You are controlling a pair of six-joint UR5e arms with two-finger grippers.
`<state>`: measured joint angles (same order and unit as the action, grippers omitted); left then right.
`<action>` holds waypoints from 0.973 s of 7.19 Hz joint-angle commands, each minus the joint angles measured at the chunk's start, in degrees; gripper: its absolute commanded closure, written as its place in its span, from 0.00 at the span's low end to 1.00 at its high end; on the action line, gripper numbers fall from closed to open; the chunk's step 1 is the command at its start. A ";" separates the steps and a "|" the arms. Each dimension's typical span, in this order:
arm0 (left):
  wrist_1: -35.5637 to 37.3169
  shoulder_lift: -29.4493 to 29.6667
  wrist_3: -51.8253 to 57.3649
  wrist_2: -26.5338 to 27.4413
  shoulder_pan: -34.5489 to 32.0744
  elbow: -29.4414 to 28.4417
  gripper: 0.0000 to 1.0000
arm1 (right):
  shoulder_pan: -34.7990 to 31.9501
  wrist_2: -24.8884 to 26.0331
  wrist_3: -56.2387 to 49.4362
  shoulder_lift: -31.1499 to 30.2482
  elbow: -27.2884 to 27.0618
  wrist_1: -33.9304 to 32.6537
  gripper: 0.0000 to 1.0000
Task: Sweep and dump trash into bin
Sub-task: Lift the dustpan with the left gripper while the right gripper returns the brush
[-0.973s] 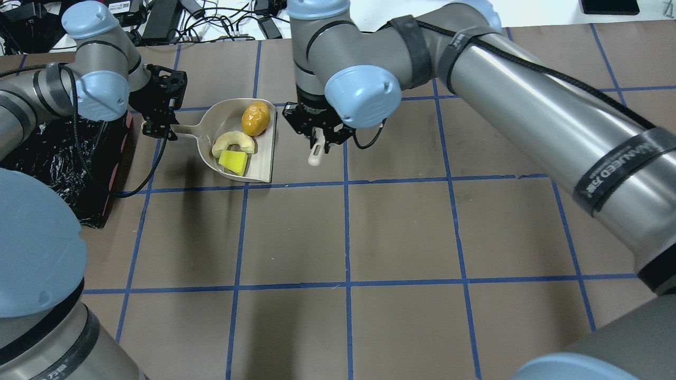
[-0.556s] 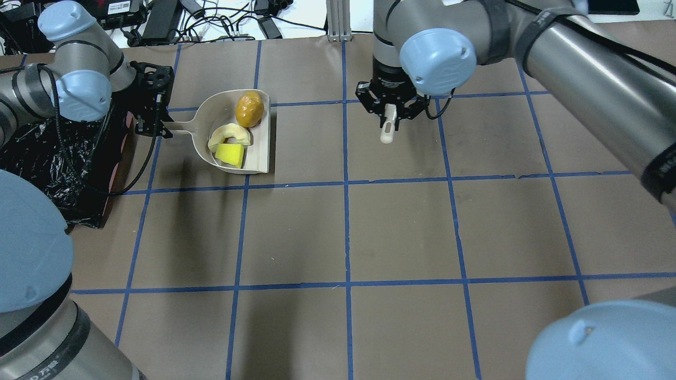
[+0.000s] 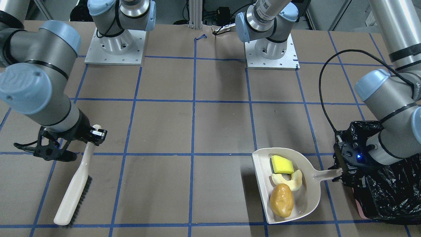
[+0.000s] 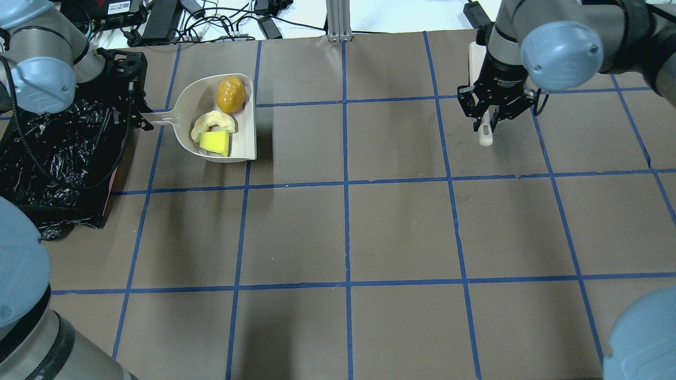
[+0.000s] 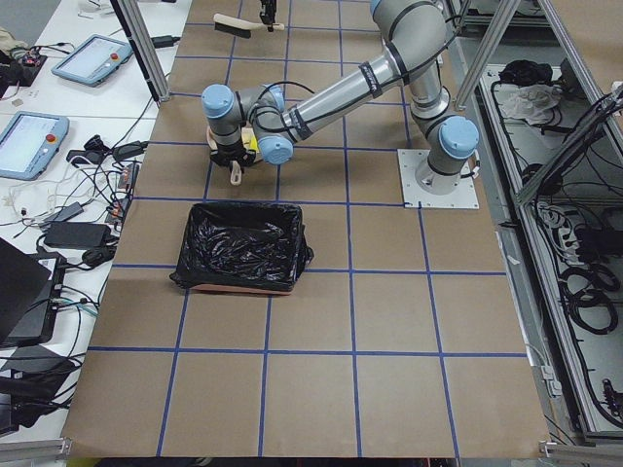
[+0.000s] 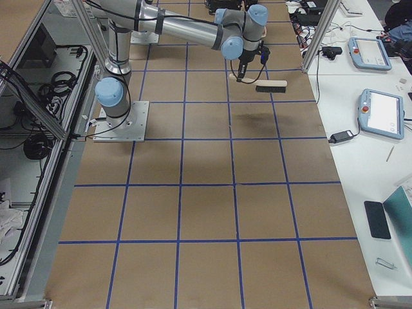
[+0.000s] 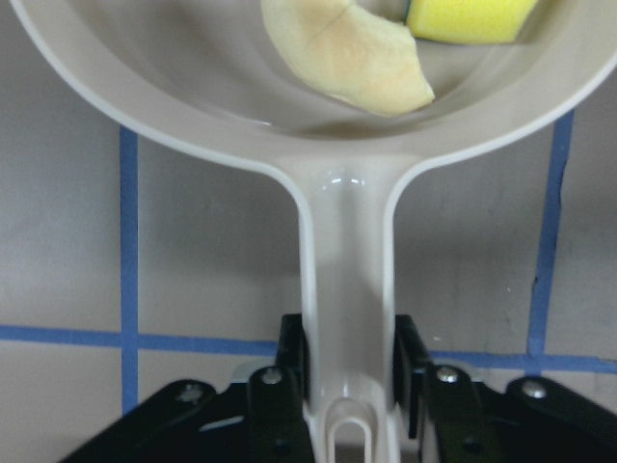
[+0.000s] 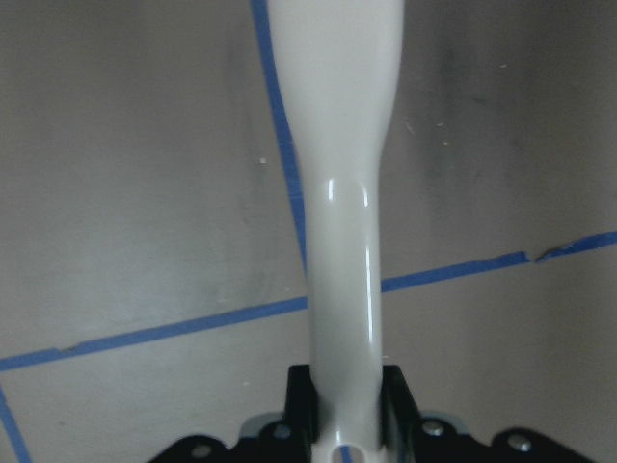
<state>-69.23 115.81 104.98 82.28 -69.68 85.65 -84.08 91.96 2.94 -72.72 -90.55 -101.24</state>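
The beige dustpan [image 4: 244, 129] holds all three trash items: the yellow sponge [image 4: 215, 143], the pale fruit slice [image 4: 213, 123] and the golden-brown potato [image 4: 231, 94]. My left gripper [image 4: 138, 119] is shut on the dustpan's handle [image 7: 345, 289] and holds the pan level beside the black-lined bin [image 4: 53, 158]. My right gripper [image 4: 488, 124] is shut on the handle [image 8: 337, 193] of a beige brush [image 3: 74, 187], far to the right. In the front-facing view the pan [image 3: 306, 204] is right next to the bin [image 3: 391, 187].
The brown table bears a grid of blue tape lines. Cables and power bricks [image 4: 222, 21] lie past its far edge. The two arm bases [image 3: 115, 42] stand on white plates. Monitors and tablets [image 5: 39, 136] sit on the side desks.
My right gripper has carried the brush far to the right, away from the dustpan. My left gripper has raised the loaded dustpan a little, beside the bin.
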 commanded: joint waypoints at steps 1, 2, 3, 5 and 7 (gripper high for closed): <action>-7.98 -3.21 -0.04 -0.98 1.13 -4.32 1.00 | 8.81 0.07 -8.97 -0.75 -4.17 -0.27 1.00; -11.33 -4.36 -0.04 -0.89 1.22 -6.36 1.00 | 11.46 0.15 -13.36 -0.75 -5.67 -1.93 1.00; -14.15 -5.76 0.05 -0.72 3.13 -7.77 1.00 | 12.79 -0.02 -13.75 -0.67 -7.08 -2.38 1.00; -15.49 -7.35 0.75 -0.63 9.62 -7.96 1.00 | 12.89 0.15 -17.07 -0.14 -8.32 -5.45 1.00; -15.41 -7.09 1.10 -1.07 16.56 -8.22 1.00 | 13.15 0.94 -21.20 0.74 -8.41 -6.42 1.00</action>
<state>-84.55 108.62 105.79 81.40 -57.46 77.67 -71.12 92.32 -15.65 -72.39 -98.82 -106.78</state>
